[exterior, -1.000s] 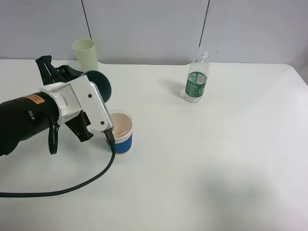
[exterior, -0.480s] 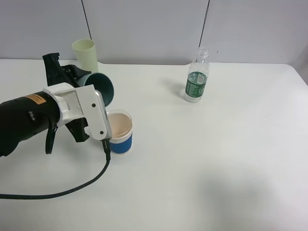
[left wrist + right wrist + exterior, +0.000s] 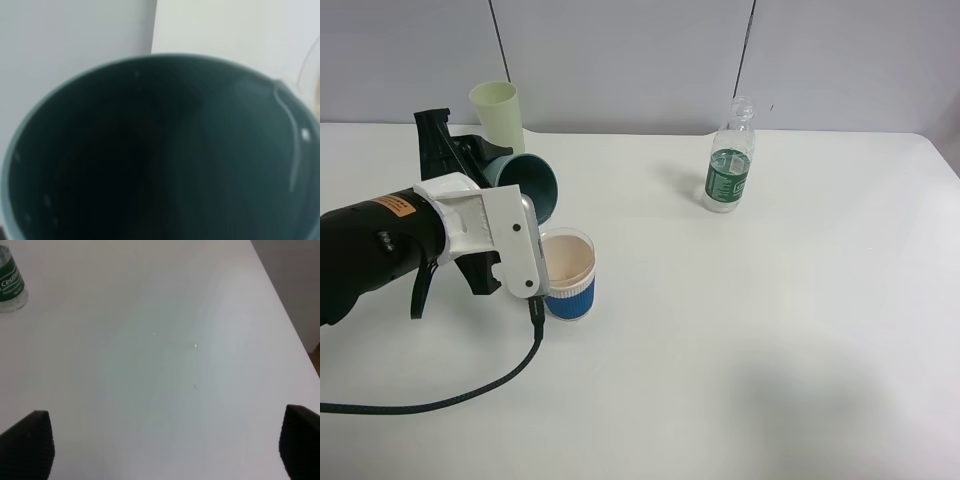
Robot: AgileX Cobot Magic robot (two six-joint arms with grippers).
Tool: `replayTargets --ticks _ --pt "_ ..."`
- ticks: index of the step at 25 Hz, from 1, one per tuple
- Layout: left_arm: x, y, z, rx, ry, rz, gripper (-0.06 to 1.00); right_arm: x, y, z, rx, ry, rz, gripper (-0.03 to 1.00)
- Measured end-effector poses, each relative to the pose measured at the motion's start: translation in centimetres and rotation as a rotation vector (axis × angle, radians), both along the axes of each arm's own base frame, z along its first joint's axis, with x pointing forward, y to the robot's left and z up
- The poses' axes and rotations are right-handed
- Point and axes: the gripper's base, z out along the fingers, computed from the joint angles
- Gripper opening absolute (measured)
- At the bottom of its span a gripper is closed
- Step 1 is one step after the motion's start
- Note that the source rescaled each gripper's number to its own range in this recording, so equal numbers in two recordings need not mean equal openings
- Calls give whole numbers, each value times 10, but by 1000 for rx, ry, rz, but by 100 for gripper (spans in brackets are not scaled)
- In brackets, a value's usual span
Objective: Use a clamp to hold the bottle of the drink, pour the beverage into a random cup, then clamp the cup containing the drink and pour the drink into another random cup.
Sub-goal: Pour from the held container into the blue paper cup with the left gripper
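Note:
My left gripper (image 3: 492, 165) is shut on the teal-blue cup (image 3: 528, 185), holding it tilted on its side just above and behind the blue-sleeved cup (image 3: 569, 277). The teal cup's mouth faces right and forward. In the left wrist view its dark green inside (image 3: 150, 160) fills the picture, with a few drops and a wet streak near the rim. Whether the beverage lies in the blue-sleeved cup I cannot tell. The bottle (image 3: 728, 165) stands upright, uncapped, at the back right of centre, and shows as the bottle (image 3: 10, 282) in the right wrist view. My right gripper (image 3: 162, 450) is open over bare table.
A pale yellow-green tumbler (image 3: 497, 112) stands upright at the back left, right behind my left gripper. A black cable (image 3: 470, 392) trails from the left arm across the white table (image 3: 770, 350). The table's right edge (image 3: 285, 310) runs close to my right gripper.
My left wrist has rolled further, so the teal cup's mouth has tipped down toward the blue-sleeved cup. The wrist housing still overlaps that cup's rim. The bottle has not moved.

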Motion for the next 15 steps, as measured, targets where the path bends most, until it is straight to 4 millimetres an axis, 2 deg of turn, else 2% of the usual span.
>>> replayTargets --ticks 15 --pt "0 1 1 48 -19 -8 1 0 0 0 0 0 0 82"
